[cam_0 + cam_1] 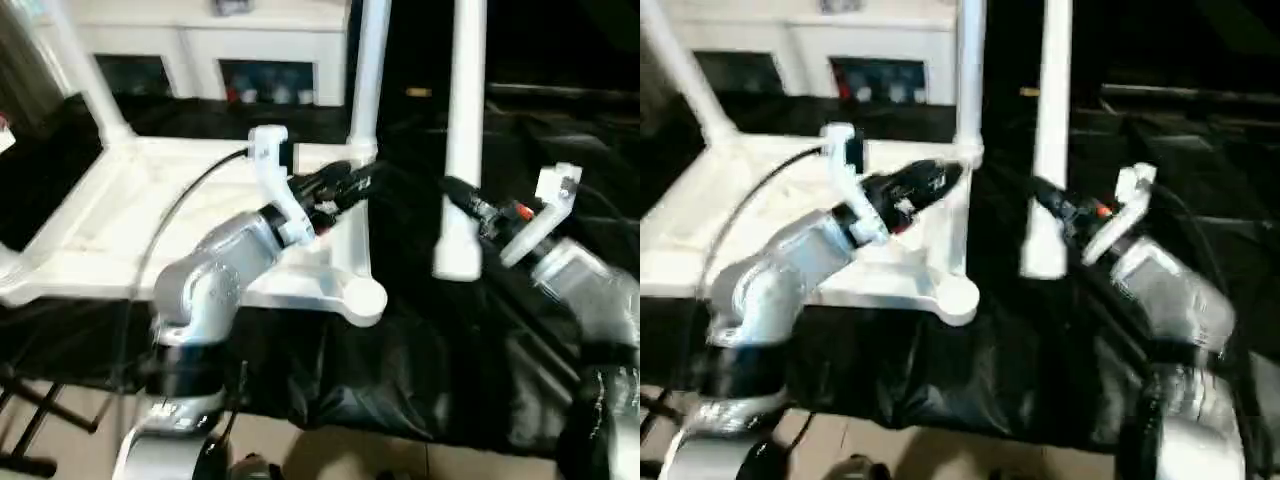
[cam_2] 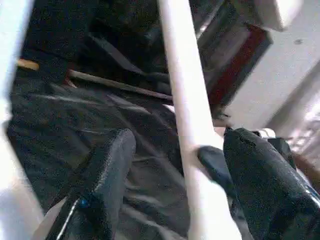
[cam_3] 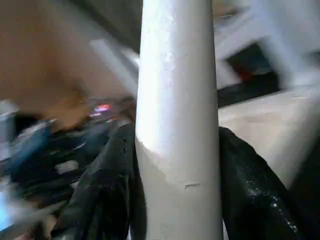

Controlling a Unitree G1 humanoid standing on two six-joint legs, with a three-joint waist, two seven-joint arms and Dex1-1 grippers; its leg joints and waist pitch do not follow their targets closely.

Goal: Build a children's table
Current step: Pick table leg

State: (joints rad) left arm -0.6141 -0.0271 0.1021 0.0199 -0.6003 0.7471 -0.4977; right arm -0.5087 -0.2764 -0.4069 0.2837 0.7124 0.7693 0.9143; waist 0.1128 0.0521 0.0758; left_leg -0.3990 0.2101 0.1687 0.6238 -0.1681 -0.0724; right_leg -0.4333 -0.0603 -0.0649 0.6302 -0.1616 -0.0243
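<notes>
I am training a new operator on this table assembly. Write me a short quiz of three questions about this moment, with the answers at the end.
1. True or false: the right claw is closed on a white leg whose lower end sits in no socket.
2. What covers the surface under the table top? A) black cloth B) green carpet C) bare wood
3. At the table top's near right corner, what is waiting for a leg?

Key
1. True.
2. A.
3. The empty round socket.
</notes>
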